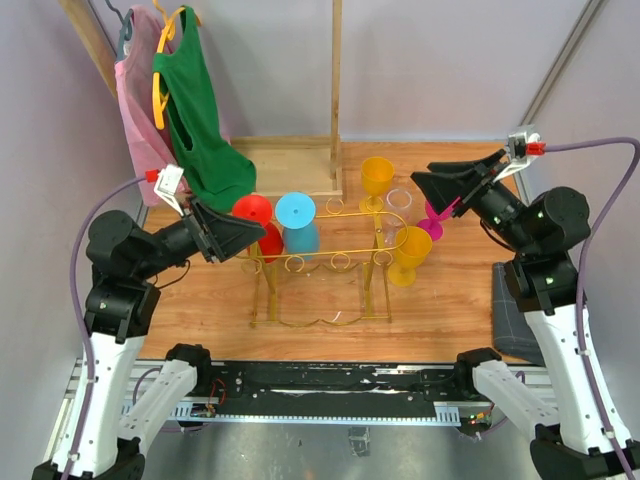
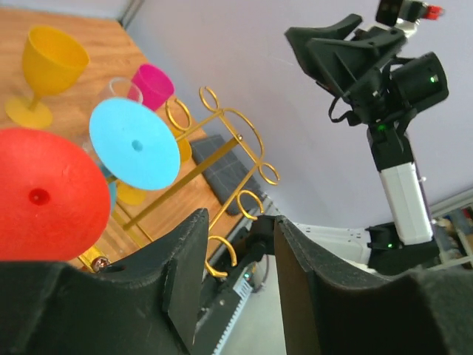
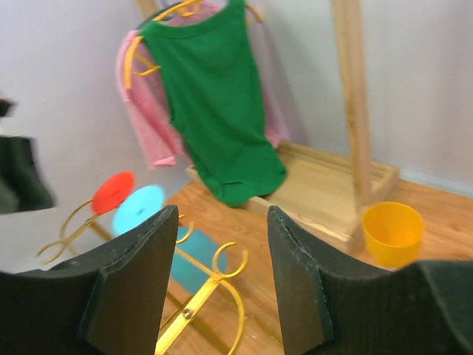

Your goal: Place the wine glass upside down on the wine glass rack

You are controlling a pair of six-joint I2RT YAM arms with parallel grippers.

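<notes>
**Gold rack carries two glasses; both grippers empty**

The wine glass rack [image 1: 338, 263] stands in the middle of the wooden table [image 1: 440, 290]. A red wine glass [image 1: 253, 212] and a blue wine glass [image 1: 297, 212] sit upside down at its left end, feet up. The left gripper [image 1: 258, 236] hovers just beside the red one, fingers apart with nothing between them. The right gripper [image 1: 420, 180] hangs over the table's right rear, fingers spread and empty, near an upright pink glass [image 1: 437, 218]. Two yellow glasses [image 1: 410, 245] and a clear glass [image 1: 398, 198] stand upright by the rack's right end.
</notes>
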